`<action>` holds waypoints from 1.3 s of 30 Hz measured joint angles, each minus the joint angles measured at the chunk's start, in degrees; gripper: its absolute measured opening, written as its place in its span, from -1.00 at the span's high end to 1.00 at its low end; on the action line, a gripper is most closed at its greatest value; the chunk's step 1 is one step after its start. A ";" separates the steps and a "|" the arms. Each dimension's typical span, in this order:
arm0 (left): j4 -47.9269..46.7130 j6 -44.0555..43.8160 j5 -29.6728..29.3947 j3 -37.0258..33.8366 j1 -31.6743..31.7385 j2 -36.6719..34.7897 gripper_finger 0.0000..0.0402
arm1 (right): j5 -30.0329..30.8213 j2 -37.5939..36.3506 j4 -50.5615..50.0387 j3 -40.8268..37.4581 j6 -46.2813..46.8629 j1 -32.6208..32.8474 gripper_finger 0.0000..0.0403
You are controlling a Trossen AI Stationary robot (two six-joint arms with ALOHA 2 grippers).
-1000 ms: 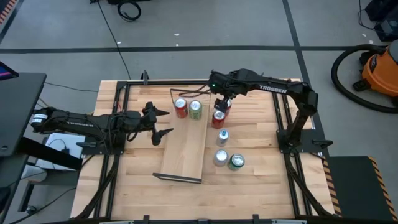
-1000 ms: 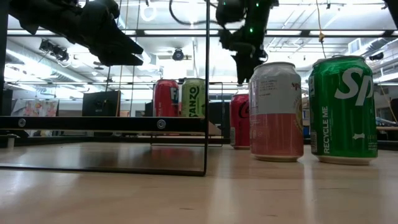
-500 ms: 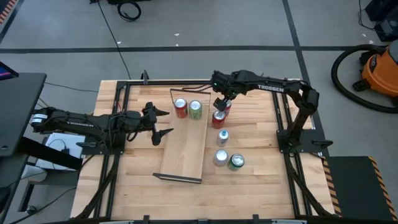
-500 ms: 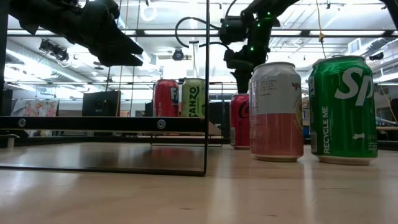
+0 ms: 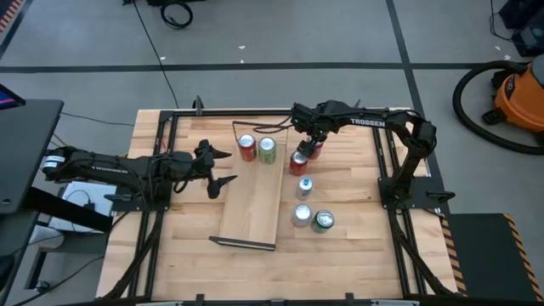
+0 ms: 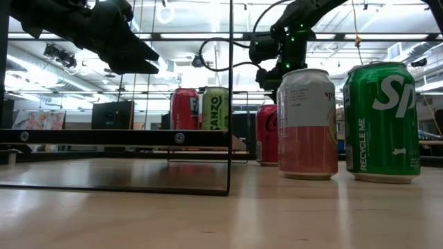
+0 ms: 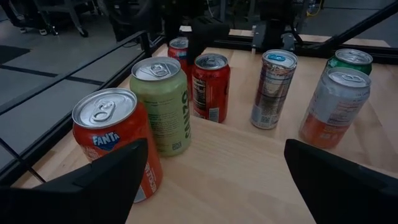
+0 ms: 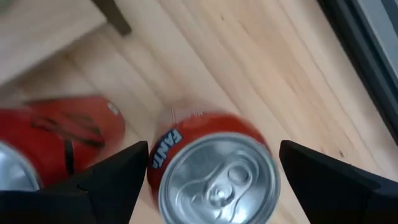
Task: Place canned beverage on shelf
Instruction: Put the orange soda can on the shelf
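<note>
**Right wrist view: lining up on the Fanta can**

Right wrist view is showing our right claw [image 8: 211,163] spread wide, holding nothing, hovering over the Fanta can [image 8: 208,167], which is standing on the tabletop [image 5: 340,183] just beside the shelf [image 5: 253,197], next to a red can [image 5: 297,162]. We are aiming to centre, descend straight, and avoid clipping that neighbour. Our left claw [image 5: 223,167] is waiting open by the shelf's left edge.

From overhead I look down on the whole table [image 5: 340,255]. My low camera sits at tabletop level, close to two cans. Both wrist cameras face the can cluster; the right one hovers directly above a Fanta can [image 8: 211,174].
</note>
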 joint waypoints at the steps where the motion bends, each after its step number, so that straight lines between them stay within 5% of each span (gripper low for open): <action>1: -0.01 0.00 0.00 0.00 -0.02 -0.02 -0.94 | -0.13 0.00 -0.60 0.00 -0.32 0.00 -0.85; 20: -0.84 -0.17 0.00 0.00 0.01 0.00 -0.94 | -2.92 0.02 -2.56 0.59 -9.62 -0.61 -0.58; 39: -0.80 -0.28 0.00 0.00 0.01 0.00 -0.94 | 5.16 -6.63 -19.57 18.98 -2.05 11.59 -0.59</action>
